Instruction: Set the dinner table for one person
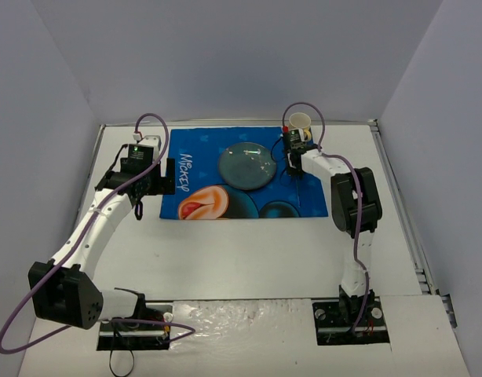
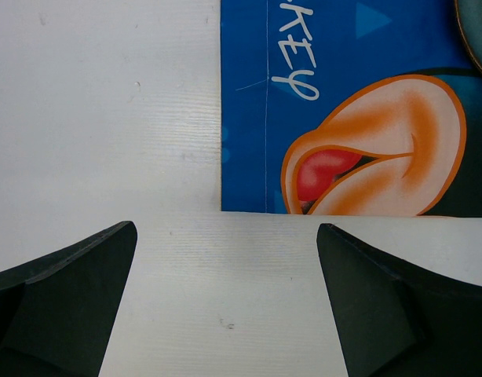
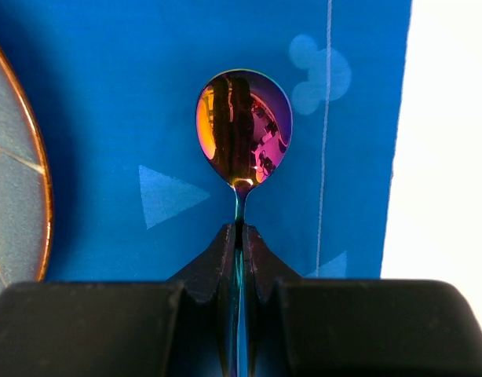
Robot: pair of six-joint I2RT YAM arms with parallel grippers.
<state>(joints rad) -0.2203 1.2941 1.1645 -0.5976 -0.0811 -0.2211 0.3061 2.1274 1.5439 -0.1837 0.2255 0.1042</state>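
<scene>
The white dinner table (image 1: pixel 249 251) carries a blue Mickey placemat (image 1: pixel 225 196) with a grey-blue plate (image 1: pixel 247 166) on it. My right gripper (image 1: pixel 293 163) hovers over the mat's right strip, just right of the plate. It is shut on the thin handle of an iridescent spoon (image 3: pixel 243 129), whose bowl sticks out ahead of the fingertips (image 3: pixel 225 251) above the mat (image 3: pixel 147 78). The plate's rim (image 3: pixel 13 157) shows at the left. My left gripper (image 1: pixel 164 179) is open and empty over bare table (image 2: pixel 225 306), at the mat's near left corner (image 2: pixel 343 78).
A white cup with a yellow inside (image 1: pixel 300 122) stands on the table beyond the mat's far right corner, partly behind the right wrist. Metal rails (image 1: pixel 406 220) edge the table, and grey walls close it in on three sides.
</scene>
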